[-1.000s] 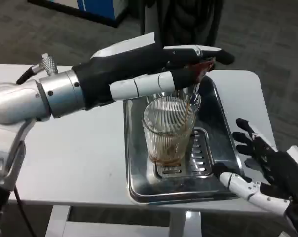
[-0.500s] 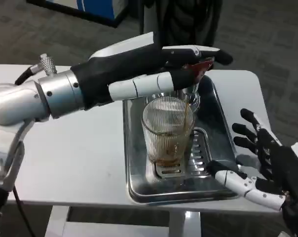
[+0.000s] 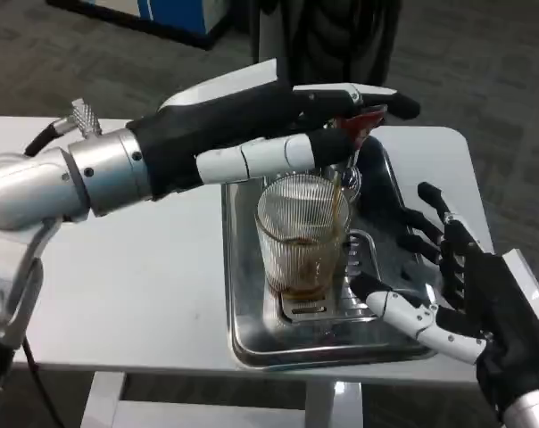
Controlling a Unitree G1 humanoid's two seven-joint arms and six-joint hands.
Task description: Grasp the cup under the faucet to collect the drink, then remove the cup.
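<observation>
While our left hand (image 3: 278, 125) is pressing the red faucet lever (image 3: 363, 120) and brown drink is collecting in the ribbed cup (image 3: 303, 236) on the tray (image 3: 243, 294), our right hand (image 3: 461, 290), fingers spread, is closing in to grasp it.

Table (image 3: 145, 294): carries tray (image 3: 252, 343), set right of its centre. Tray: holds grate (image 3: 363, 267) in its near half. Cup (image 3: 303, 234): upright on grate, mid-tray, with liquid in its bottom. Faucet (image 3: 348, 169): behind cup, at cup's 1 o'clock. Left hand (image 3: 287, 120): above cup's far rim, entering from 9 o'clock, reaching the faucet lever (image 3: 363, 120). Right hand (image 3: 457, 290): at cup's 4 o'clock, over tray's right edge, apart from cup.
</observation>
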